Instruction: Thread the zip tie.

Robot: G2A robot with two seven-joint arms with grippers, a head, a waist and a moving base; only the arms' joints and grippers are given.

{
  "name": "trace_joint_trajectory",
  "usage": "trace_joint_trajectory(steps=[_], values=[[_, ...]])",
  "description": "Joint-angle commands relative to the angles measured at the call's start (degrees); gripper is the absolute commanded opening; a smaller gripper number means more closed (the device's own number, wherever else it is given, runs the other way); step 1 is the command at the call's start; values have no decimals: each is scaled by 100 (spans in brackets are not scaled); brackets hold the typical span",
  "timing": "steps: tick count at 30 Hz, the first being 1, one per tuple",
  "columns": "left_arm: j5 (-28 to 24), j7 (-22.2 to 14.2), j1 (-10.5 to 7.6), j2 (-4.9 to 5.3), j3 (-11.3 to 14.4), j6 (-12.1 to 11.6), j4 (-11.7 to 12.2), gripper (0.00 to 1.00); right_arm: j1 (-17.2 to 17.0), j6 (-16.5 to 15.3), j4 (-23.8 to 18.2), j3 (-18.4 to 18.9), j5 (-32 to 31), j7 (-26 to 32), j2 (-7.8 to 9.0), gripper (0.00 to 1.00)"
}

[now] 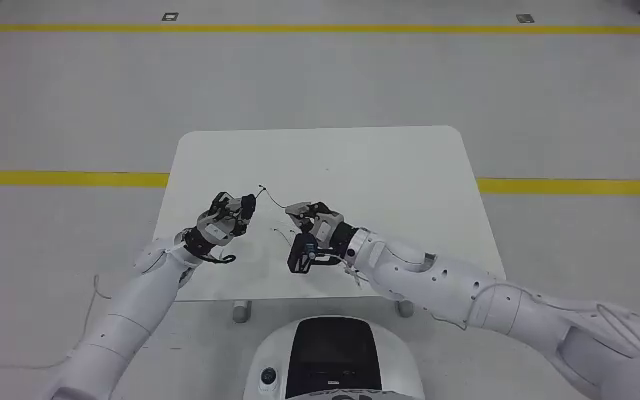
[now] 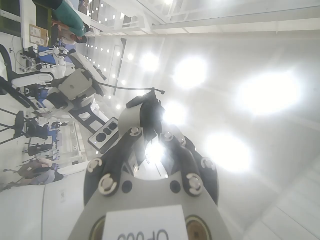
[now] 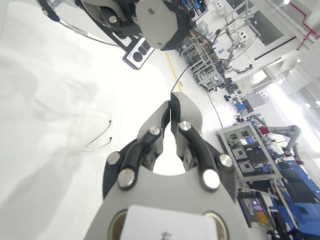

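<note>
A thin black zip tie (image 1: 272, 200) hangs in the air between my two grippers above the white table (image 1: 400, 170). My left gripper (image 1: 243, 207) is shut on it close to its head (image 2: 162, 91), which sticks out just past the fingertips. From there the strap (image 2: 125, 87) runs across to my right gripper (image 1: 297, 212). In the right wrist view, my right gripper (image 3: 170, 106) is shut on the strap's tail, and the strap (image 3: 180, 76) rises from its tips toward the left gripper (image 3: 162, 21).
Two spare black zip ties (image 3: 100, 136) lie on the table (image 3: 50, 88) below the grippers, small in the top view (image 1: 283, 235). The table's near edge is close under both arms; bare table surface stretches beyond and to the right.
</note>
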Motion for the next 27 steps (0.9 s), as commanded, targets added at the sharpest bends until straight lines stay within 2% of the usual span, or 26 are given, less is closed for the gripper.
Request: trace_joint_trajectory(steps=[1, 3, 4, 5, 6, 7, 12, 13, 14, 22, 27], values=[[0, 0, 0, 0, 0, 0, 0, 0, -4, 10, -3, 0, 0, -5, 7, 0], [0, 0, 0, 0, 0, 0, 0, 2, -12, 24, -3, 0, 0, -9, 13, 0], [0, 0, 0, 0, 0, 0, 0, 12, -19, 35, -2, 0, 0, -11, 18, 0], [0, 0, 0, 0, 0, 0, 0, 18, -23, 40, -3, 0, 0, -11, 20, 0], [0, 0, 0, 0, 0, 0, 0, 34, -25, 44, -4, 0, 0, -9, 23, 0], [0, 0, 0, 0, 0, 0, 0, 38, -27, 46, -7, 0, 0, 2, 26, 0], [0, 0, 0, 0, 0, 0, 0, 25, -12, 37, -33, 0, 0, 32, 37, 0], [0, 0, 0, 0, 0, 0, 0, 16, -8, 33, -42, 0, 0, 39, 39, 0], [0, 0, 0, 0, 0, 0, 0, 13, 1, 20, -50, 0, 0, 50, 42, 0], [0, 0, 0, 0, 0, 0, 0, 5, 18, 23, -97, 0, 0, 81, 60, 0], [0, 0, 0, 0, 0, 0, 0, 6, 12, -63, -113, 0, 0, 61, 78, 0]])
